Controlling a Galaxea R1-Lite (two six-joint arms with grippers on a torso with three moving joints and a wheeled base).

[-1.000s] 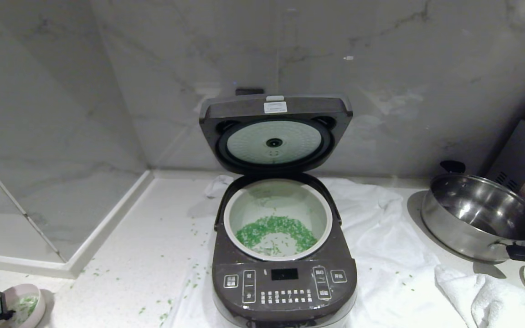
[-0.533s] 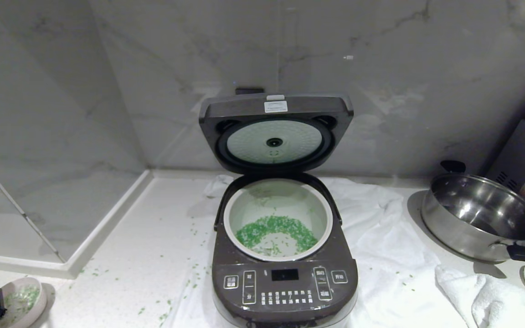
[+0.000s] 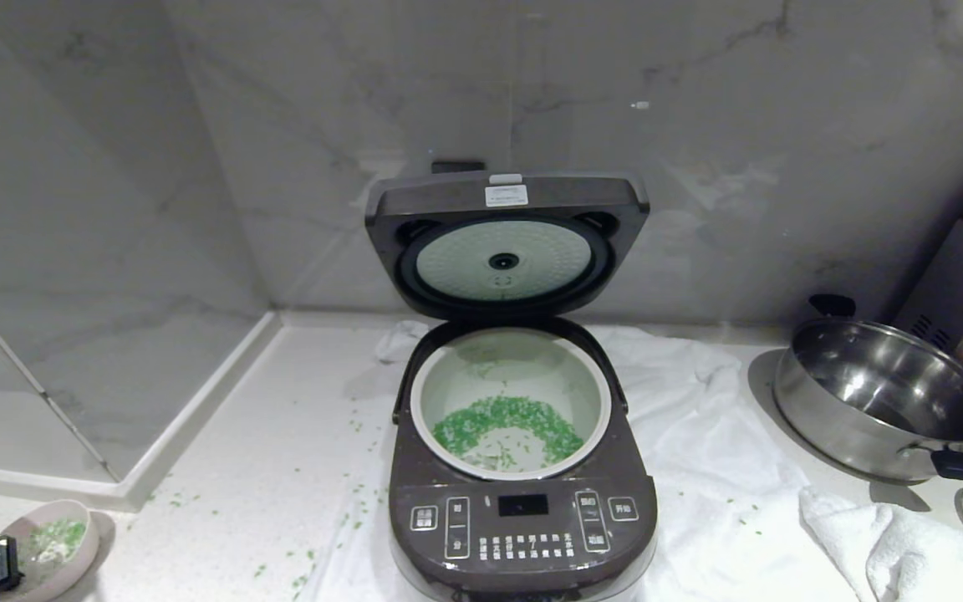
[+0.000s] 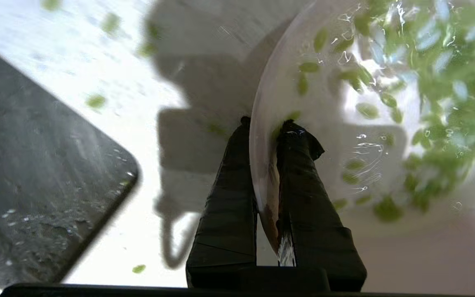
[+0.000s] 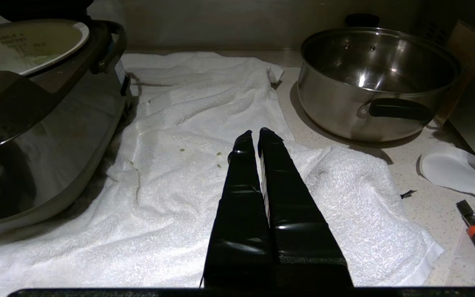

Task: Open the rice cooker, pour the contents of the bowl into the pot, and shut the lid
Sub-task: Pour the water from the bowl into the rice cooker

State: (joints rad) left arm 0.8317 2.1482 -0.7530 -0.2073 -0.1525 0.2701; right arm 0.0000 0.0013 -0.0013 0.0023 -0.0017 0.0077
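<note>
The left gripper [image 4: 264,123] fingers [image 4: 299,185] clamp the bowl [image 4: 369,123] wall between them, green contents [image 4: 435,82] beyond the inner finger, while the right gripper [image 5: 255,134] fingers press together, grasping nothing

Head view: even, soft overhead light, sharp focus; glare on the steel pan [image 3: 883,401]. Left wrist view: close-range blur, bright wet highlights inside the bowl [image 4: 344,123], hard pincer shadow on the bench [image 4: 130,123]. Right wrist view: dim, dark corners.

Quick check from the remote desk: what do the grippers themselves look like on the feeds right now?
Both match. The left gripper and right gripper each have two long fingers wrapped in glossy black tape, creased, tapering to narrow tips from a wider black base. In the head view the left one shows a small pale patch. No cables visible.
</note>
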